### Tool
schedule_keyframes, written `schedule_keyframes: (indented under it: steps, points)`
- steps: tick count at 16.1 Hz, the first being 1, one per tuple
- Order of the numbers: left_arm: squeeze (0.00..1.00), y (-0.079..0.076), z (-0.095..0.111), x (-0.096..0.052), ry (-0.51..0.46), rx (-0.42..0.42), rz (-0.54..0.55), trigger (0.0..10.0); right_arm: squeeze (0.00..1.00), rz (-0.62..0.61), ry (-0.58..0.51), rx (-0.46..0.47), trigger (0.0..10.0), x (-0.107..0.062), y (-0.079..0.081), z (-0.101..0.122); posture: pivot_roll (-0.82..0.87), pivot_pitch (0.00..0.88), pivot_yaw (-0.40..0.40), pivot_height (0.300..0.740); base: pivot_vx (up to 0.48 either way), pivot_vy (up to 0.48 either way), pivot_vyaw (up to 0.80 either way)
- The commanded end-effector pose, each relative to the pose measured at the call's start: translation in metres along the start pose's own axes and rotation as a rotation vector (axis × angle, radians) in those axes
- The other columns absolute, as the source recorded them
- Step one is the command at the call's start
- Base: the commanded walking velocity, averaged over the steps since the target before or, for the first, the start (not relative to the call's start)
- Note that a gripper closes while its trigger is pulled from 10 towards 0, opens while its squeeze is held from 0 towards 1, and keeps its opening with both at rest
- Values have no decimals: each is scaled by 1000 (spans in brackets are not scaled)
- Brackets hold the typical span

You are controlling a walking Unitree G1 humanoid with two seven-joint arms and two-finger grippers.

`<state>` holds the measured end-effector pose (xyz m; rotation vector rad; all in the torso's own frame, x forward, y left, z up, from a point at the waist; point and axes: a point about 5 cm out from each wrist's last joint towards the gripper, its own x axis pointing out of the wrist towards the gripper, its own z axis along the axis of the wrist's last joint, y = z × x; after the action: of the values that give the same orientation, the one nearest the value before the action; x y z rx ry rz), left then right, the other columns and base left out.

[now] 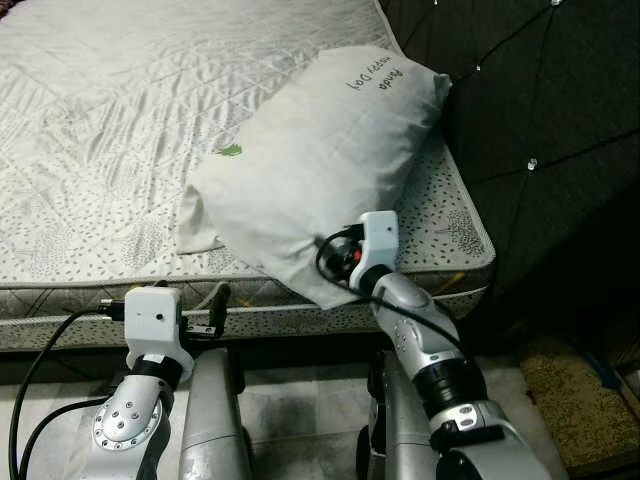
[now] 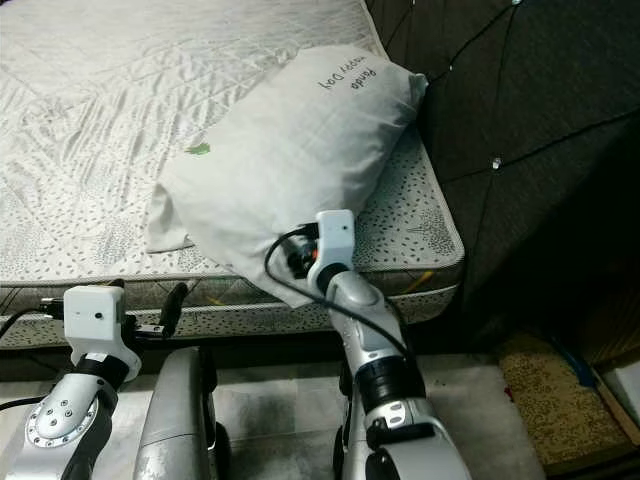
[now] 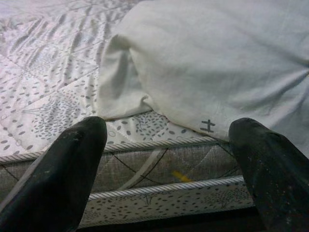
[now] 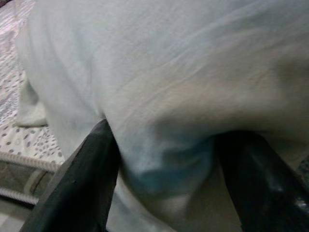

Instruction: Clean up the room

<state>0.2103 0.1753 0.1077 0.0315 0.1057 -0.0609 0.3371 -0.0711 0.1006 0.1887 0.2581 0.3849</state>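
Observation:
A white pillow (image 1: pixel 320 150) with dark lettering and a small green mark lies on the quilted mattress (image 1: pixel 100 150), up against the headboard. Its near corner hangs over the bed's edge. My right gripper (image 4: pixel 166 159) is at that corner, and the fabric bulges between its two black fingers (image 4: pixel 87 183), which press into it. My left gripper (image 3: pixel 169 159) hovers open in front of the mattress side, below the pillow's left flap (image 3: pixel 120 82), holding nothing.
The dark tufted headboard (image 1: pixel 540 120) rises on the right. A brown mat (image 1: pixel 575 400) lies on the floor at the right, beside the bed. The mattress edge (image 1: pixel 60 300) runs just ahead of both arms.

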Motion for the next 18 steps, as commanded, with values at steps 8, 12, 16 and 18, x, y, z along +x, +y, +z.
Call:
schedule_keyframes:
  steps: [8, 12, 16, 18]
  points:
    - [0, -18, 5, -3, -39, -71, -231, 10000, 0, -47, -48, 21, 0, 5, -14, 10, 114, 68, -19, 528, 0, 0, 0]
    - [0, -18, 3, -1, -36, -57, -226, 10000, 0, -69, -49, 27, 0, 6, -19, 10, 109, 56, -15, 528, 0, 0, 0]
    - [0, -16, 4, 7, -45, -58, -204, 10000, 0, -187, -67, -58, 0, 6, -62, 40, 104, 24, -17, 528, 0, 0, 0]
    - [0, -14, 4, 10, -49, -68, -187, 10000, 0, -244, -67, -119, 0, 1, -84, 54, 99, 18, -18, 528, 0, 0, 0]
